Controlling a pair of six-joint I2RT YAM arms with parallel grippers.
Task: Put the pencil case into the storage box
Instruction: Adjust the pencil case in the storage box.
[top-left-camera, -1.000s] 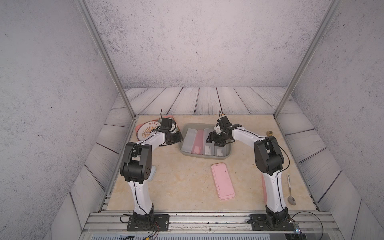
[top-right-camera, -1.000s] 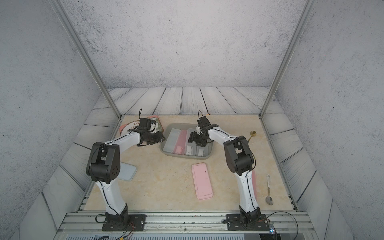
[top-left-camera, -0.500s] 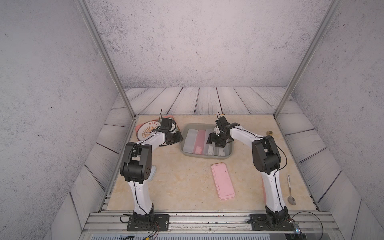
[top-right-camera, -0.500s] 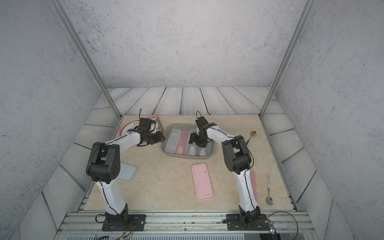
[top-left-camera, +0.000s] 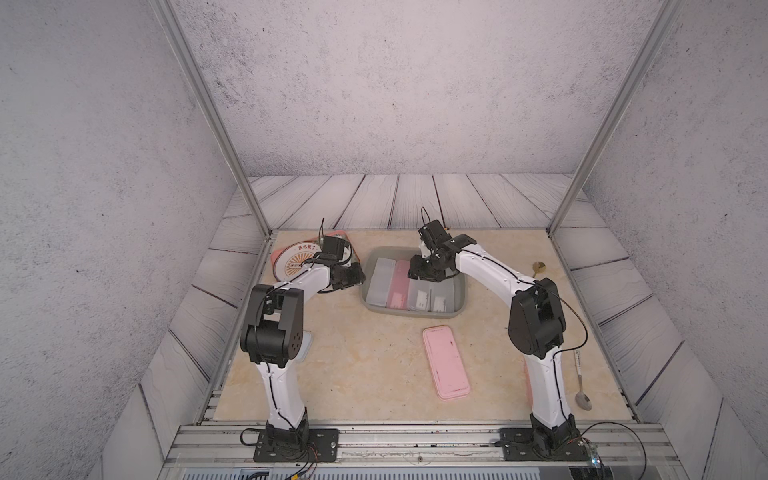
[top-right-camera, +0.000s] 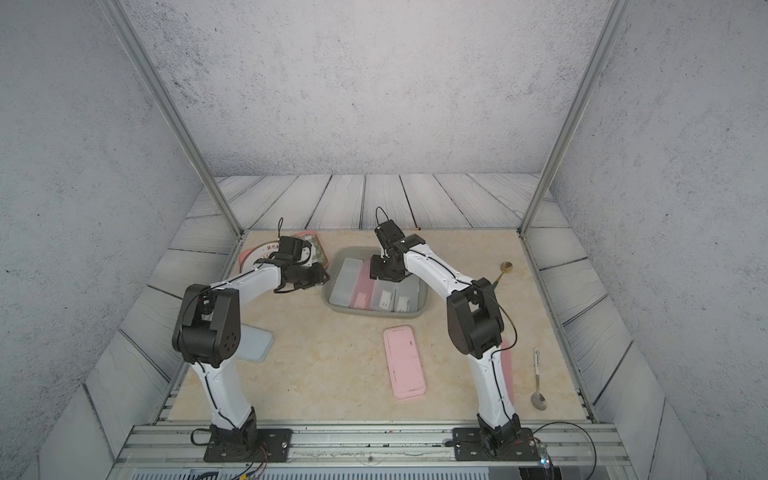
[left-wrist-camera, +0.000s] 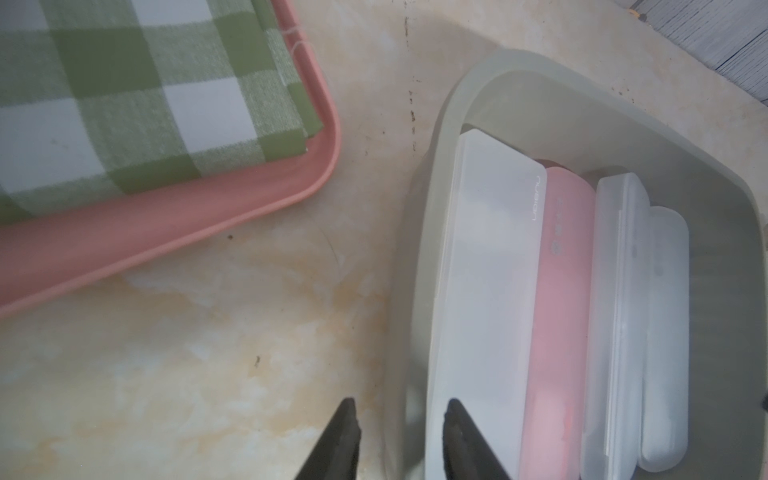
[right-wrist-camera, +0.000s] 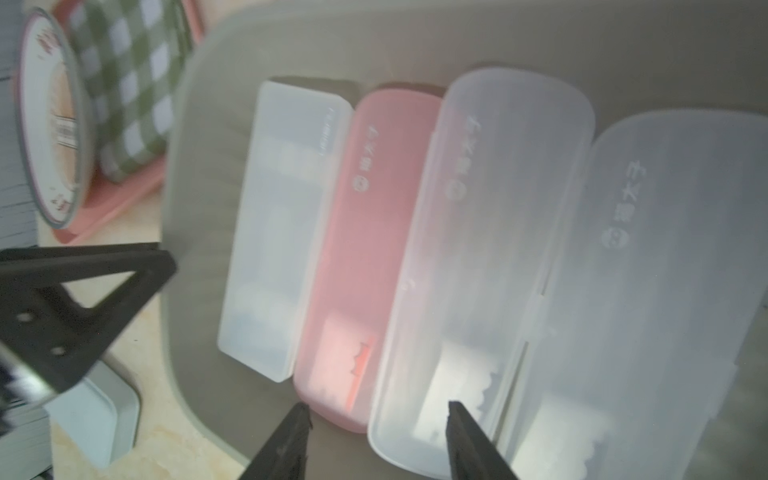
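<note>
**Right gripper nudged over the box; four cases inside**

Since a second ago, the right gripper (top-left-camera: 430, 279) has slid slightly toward 11 o'clock above the storage box (top-left-camera: 415, 314). The left arm and the table clutter sit where they were, but the box has shifted slightly toward 3 o'clock.

- **Right fingers:** apart with nothing between them. They hover over the middle of the box. The wrist view (right-wrist-camera: 380, 440) is motion-blurred, and no contact shows.
- **Left gripper (top-left-camera: 358, 274):** jaws apart at the box's 9 o'clock rim. In the wrist view (left-wrist-camera: 401, 436) one tip is over the table, the other is over the white case, and the rim is between them. I can't tell whether either tip touches the rim.
- **Box:** a matte grey-green tub with rounded corners and a flared lip, just past table centre toward 12 o'clock.
- **Contents:** four cases lying flat, long sides abutting, from 9 to 3 o'clock:
  - white pencil case (left-wrist-camera: 486, 291), frosted and square-edged
  - pink pencil case (left-wrist-camera: 557, 311), translucent with rounded ends
  - clear pencil case (right-wrist-camera: 478, 249), frosted with rounded ends and a paper insert visible inside
  - end pencil case (right-wrist-camera: 665, 291), same type as the clear one
- **Table (top-left-camera: 353, 365):** glossy beige with a marbled look.
- **10 o'clock:** salmon tray (left-wrist-camera: 166, 216) with a raised lip. It carries a green-white checked cloth (left-wrist-camera: 124, 104) and a round printed plate (top-left-camera: 297, 259).
- **5 o'clock:** flat pink slab (top-left-camera: 446, 361), a rounded rectangle with a rim.
- **4 o'clock:** metal spoon (top-left-camera: 582, 390).
</note>
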